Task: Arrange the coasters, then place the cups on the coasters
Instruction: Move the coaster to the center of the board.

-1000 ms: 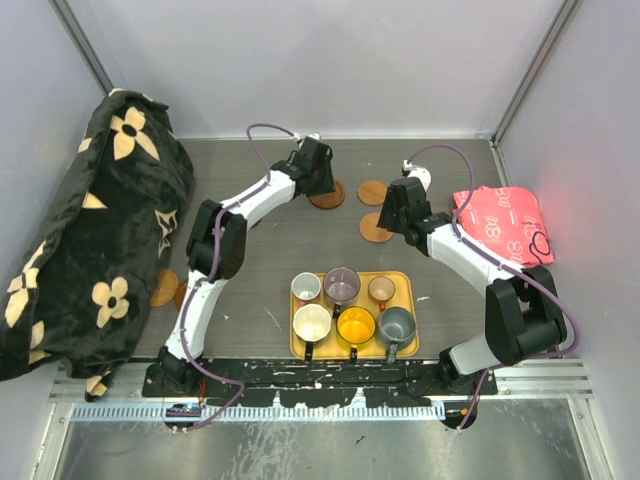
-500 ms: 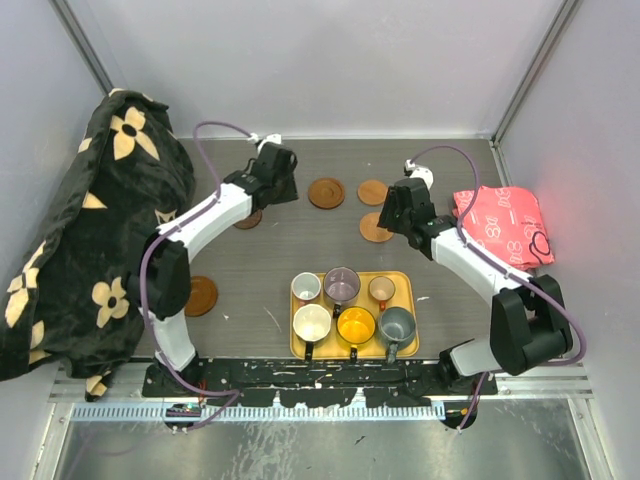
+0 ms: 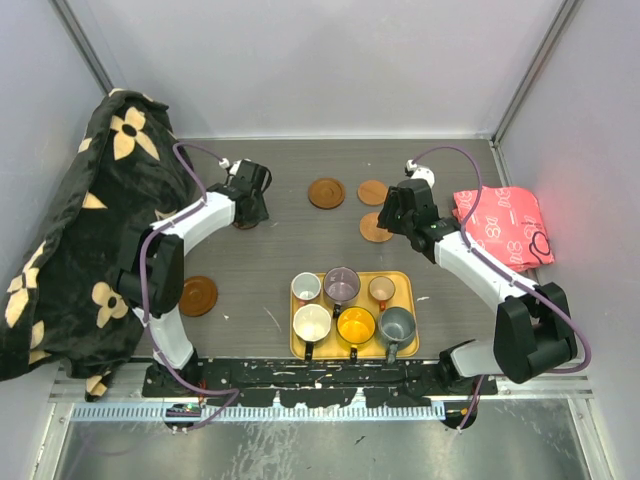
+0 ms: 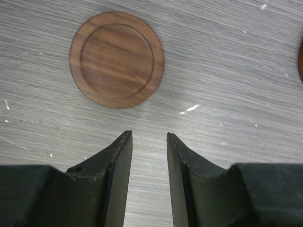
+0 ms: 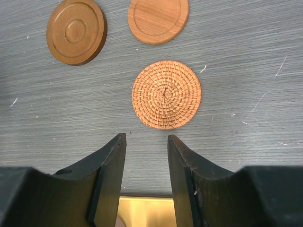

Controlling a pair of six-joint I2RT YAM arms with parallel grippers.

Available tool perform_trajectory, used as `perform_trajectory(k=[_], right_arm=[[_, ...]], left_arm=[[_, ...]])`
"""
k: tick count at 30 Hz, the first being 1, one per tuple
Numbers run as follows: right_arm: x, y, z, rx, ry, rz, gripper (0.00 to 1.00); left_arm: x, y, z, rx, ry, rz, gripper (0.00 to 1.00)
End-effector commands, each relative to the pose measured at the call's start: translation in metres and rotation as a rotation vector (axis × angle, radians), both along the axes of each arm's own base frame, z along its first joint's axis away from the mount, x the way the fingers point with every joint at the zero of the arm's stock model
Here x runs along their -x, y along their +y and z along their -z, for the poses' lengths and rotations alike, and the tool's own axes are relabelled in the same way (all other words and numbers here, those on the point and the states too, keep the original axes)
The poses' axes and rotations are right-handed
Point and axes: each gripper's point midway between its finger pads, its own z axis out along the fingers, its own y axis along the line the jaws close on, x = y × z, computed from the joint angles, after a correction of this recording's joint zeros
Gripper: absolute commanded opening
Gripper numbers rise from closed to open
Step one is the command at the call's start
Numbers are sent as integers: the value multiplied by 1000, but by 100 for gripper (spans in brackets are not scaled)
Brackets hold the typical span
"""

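Four coasters show from above: a dark one (image 3: 326, 192), a light one (image 3: 372, 191), a woven one (image 3: 374, 230) and a brown one (image 3: 198, 295) at the left. A fifth (image 3: 242, 223) peeks out under my left gripper (image 3: 248, 205). In the left wrist view this rimmed brown coaster (image 4: 116, 59) lies just ahead of the open, empty left gripper (image 4: 149, 137). My right gripper (image 5: 147, 137), also open and empty, hovers just short of the woven coaster (image 5: 166, 94). Several cups, among them white (image 3: 306, 287), purple-grey (image 3: 341, 284) and orange-yellow (image 3: 355, 325), stand in the yellow tray (image 3: 408, 283).
A black cloth with cream flowers (image 3: 90, 230) is heaped along the left side. A red pouch (image 3: 500, 225) lies at the right edge. Grey walls close the back and sides. The tray's rim (image 5: 144, 213) lies just behind my right fingers.
My left arm has swung left from the dark centre coaster to the back left, uncovering the brown coaster at the left. The right arm has barely moved.
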Motion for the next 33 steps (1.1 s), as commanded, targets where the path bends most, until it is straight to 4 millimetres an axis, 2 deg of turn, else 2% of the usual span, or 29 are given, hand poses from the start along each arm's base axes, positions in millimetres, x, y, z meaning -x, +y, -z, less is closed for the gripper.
perform_trajectory(k=[1,7,14,19,26,30,33], right_arm=[[-7,0,-20,-29,-67,10,46],[-10,2,-14,-24,-52,7,46],[-11,3,-10,-24,-42,5,46],[-11,4,-8,-26,-37,2,46],[-11,5,-4,-25,-25,2,46],[-13,5,-1,-23,-17,2,46],[-13,5,1,-21,-13,2,46]], left_arm=[[-24,18,0,-8,-33,-61,37],[-31,34,24,-6,16,-94,36],[-36,41,34,-20,24,-107,37],[-38,41,29,-13,7,-110,37],[-37,37,6,30,-48,-127,36],[-42,36,-6,37,-80,-129,36],[-48,35,-8,32,-79,-126,36]])
